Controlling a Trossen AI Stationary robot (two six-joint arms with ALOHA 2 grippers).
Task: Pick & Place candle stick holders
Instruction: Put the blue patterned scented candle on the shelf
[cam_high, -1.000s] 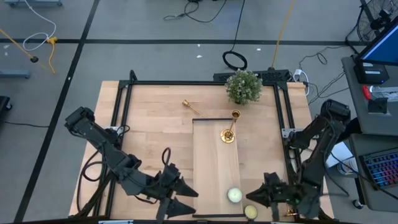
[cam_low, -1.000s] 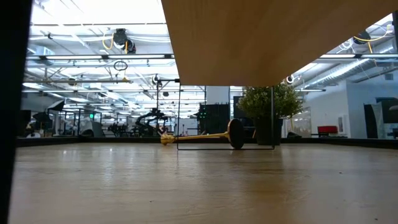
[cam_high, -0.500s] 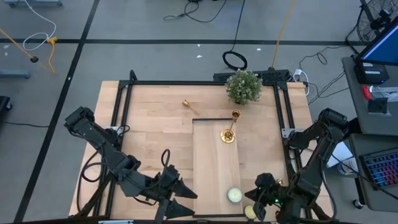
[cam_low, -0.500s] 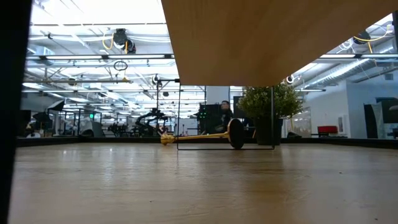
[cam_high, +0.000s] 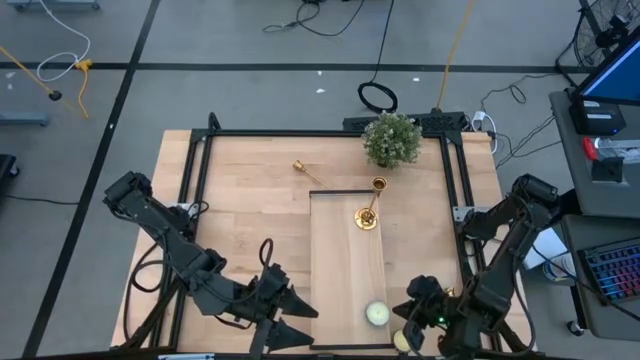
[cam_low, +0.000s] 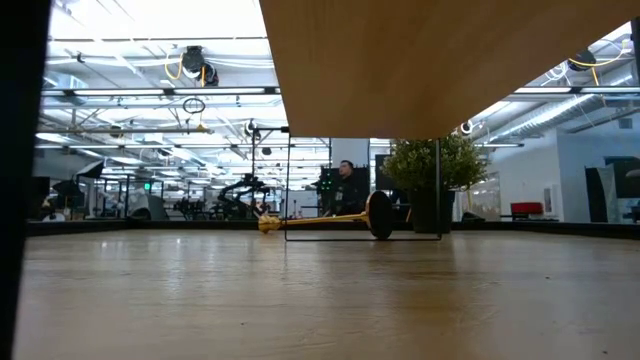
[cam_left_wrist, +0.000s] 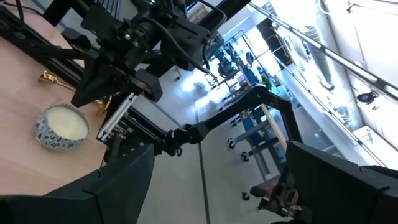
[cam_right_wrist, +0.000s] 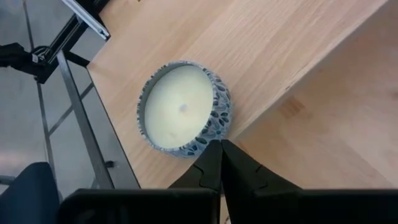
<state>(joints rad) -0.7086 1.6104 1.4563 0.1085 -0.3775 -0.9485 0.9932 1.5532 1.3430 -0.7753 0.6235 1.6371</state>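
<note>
**Both claws at the near edge, candle stick holders far across the worktop**

The right claw (cam_right_wrist: 221, 163) sits at the near right corner of the worktop (cam_high: 250, 200), its fingers pressed fully together and empty. The wrist view shows their tips almost touching the patterned rim of a round pale candle (cam_right_wrist: 183, 112), which lies on the raised wooden board (cam_high: 345, 260), by its edge. With the fingers closed, this looks more like a nudge or a pass-by than a grasp, and the candle is not what the task asks for.

The left claw (cam_high: 285, 315) waits at the near edge, left of the board, spread wide and holding nothing. Its fingers point across toward the right arm, so it seems ready rather than working.

One candle stick holder (cam_high: 368, 205) rests on the far end of the board, its round base toward the near side and its cup toward the potted plant (cam_high: 391, 138). A second candle stick holder (cam_high: 306, 171) lies on its side on the bare worktop just beyond the board's far left corner. A third is not clearly made out. A second pale candle (cam_high: 377, 313) sits off the board, beside its near right corner.

Both holders are well apart from either claw, so my judgement is that picking has yet to begin.
</note>
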